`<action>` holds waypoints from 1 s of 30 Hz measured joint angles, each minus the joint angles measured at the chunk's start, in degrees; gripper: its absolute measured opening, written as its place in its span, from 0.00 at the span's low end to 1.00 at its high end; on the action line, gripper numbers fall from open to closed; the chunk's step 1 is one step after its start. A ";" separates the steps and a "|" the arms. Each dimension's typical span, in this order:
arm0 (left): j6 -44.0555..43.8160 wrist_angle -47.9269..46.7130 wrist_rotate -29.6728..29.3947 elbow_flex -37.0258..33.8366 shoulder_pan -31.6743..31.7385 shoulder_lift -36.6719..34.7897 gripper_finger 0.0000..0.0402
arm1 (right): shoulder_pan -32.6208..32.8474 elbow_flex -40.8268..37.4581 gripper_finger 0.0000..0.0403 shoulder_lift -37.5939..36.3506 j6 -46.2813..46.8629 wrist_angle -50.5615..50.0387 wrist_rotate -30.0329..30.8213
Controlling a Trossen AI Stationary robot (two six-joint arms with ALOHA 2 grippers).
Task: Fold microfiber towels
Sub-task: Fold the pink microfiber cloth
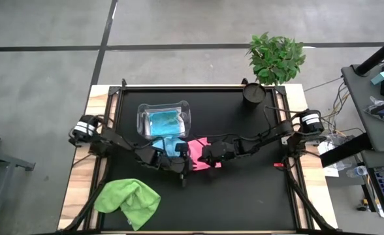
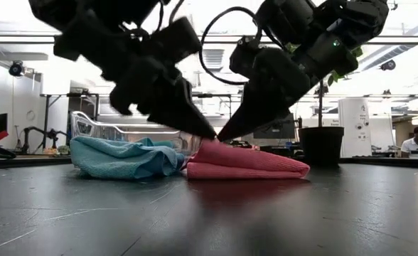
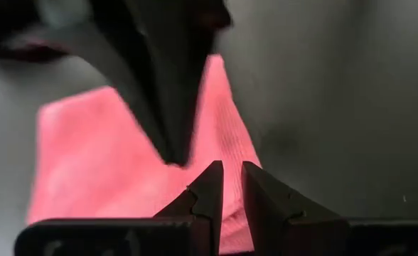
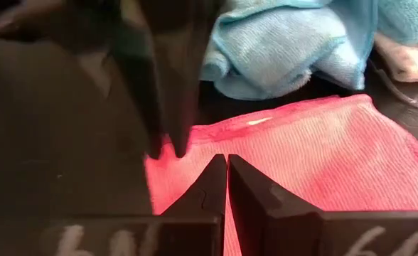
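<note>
Black tabletop on a wooden frame, seen from above, with grey floor around it and a potted plant [image 1: 275, 57] at the far right corner. Clear plastic tub [image 1: 185, 116] toward the far centre, holding one folded light blue towel [image 1: 164, 121]. Second light blue towel [image 1: 168, 145] bunched just in front of the tub, not yet folded. Lime green towel [image 1: 128, 202] crumpled at the near left corner, well apart from both arms and untouched. Pale towel edge [image 4: 408, 60] glimpsed from the right wrist, beside the blue one.

Judged by this layout: one towel done and stowed, pink one in progress, the rest still to fold.

Pink towel [image 2: 248, 162] lying flat at the table's centre, touching the bunched blue towel on its left in the low view, apparently folded over once already. Left gripper [image 3: 229, 181] and right gripper [image 4: 227, 171] meeting tip to tip over the pink towel's left end. Right gripper pressed fully together, seemingly pinching the towel's edge. Left gripper nearly closed, a thin gap between its fingers, down at the same edge; pinch on the cloth not certain.
</note>
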 joint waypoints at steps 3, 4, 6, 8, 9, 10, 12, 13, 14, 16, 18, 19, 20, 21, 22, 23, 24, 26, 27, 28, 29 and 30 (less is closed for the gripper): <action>-0.42 0.35 1.02 -0.09 0.00 1.81 0.10 | 0.11 0.01 0.02 0.25 -0.04 1.11 0.76; -0.48 0.46 1.03 -0.10 0.00 2.22 0.10 | 0.13 0.00 0.02 0.03 -0.05 0.66 0.81; -0.66 0.42 1.49 -0.10 -0.02 2.50 0.10 | 0.29 -0.01 0.02 -0.54 -0.04 -0.77 0.77; -1.81 0.37 1.64 -0.36 -0.02 2.51 0.10 | 0.51 0.01 0.02 -1.27 -0.01 -3.32 0.79; -2.02 0.25 1.76 -0.44 -0.02 2.51 0.10 | 0.61 0.01 0.02 -1.39 0.11 -4.90 0.81; -2.46 -0.41 1.77 -0.58 -0.02 2.47 0.10 | 0.69 0.01 0.02 -1.41 0.56 -6.38 0.79; -3.38 -1.66 1.80 -0.86 -0.02 2.44 0.10 | 0.85 0.00 0.02 -1.39 1.81 -9.56 0.79; -3.50 -1.76 1.80 -0.97 -0.02 2.44 0.10 | 0.96 -0.07 0.02 -1.39 2.16 -10.76 0.80; -3.54 -1.87 1.80 -1.05 -0.02 2.44 0.10 | 1.06 -0.22 0.02 -1.39 2.35 -11.24 0.80; -3.96 -2.08 1.79 -1.16 -0.02 2.42 0.10 | 1.16 -0.65 0.02 -1.37 2.88 -11.74 0.77; -4.72 -2.10 1.79 -1.17 -0.02 2.42 0.10 | 1.16 -0.89 0.02 -1.31 3.38 -13.52 0.61; -4.85 -2.10 1.80 -1.13 -0.02 2.31 0.10 | 1.16 -0.89 0.02 -1.28 3.37 -14.60 0.44; -4.89 -2.12 1.82 -1.10 -0.02 2.04 0.10 | 1.16 -0.89 0.02 -1.28 3.21 -15.95 0.33; -4.89 -2.15 1.82 -1.10 -0.02 1.77 0.10 | 1.16 -0.89 0.02 -1.28 3.10 -17.39 0.27; -4.87 -2.11 1.82 -1.07 -0.02 1.47 0.10 | 1.23 -0.88 0.02 -1.28 3.07 -18.48 0.27; -4.79 -2.16 1.82 -1.06 -0.02 1.02 0.10 | 1.29 -0.80 0.02 -1.38 3.08 -19.59 0.28; -4.68 -2.51 1.84 -1.06 -0.02 0.60 0.10 | 1.40 -0.80 0.02 -1.45 3.07 -20.83 0.11; -4.52 -2.67 1.84 -1.06 -0.02 -0.23 0.10 | 1.67 -0.72 0.02 -1.54 2.52 -22.66 -1.92; -4.48 -2.98 1.84 -1.06 -0.02 -0.64 0.10 | 1.98 -0.66 0.02 -1.59 1.87 -23.92 -3.47; -4.43 -3.37 1.86 -1.06 -0.02 -1.15 0.10 | 2.44 -0.64 0.02 -1.64 1.23 -25.66 -4.68; -4.15 -3.66 1.86 -1.06 -0.02 -1.57 0.10 | 3.07 -0.60 0.02 -1.96 0.52 -27.59 -5.26; -3.44 -3.82 1.86 -1.06 -0.02 -2.05 0.10 | 3.71 -0.59 0.02 -2.45 -0.17 -30.02 -5.59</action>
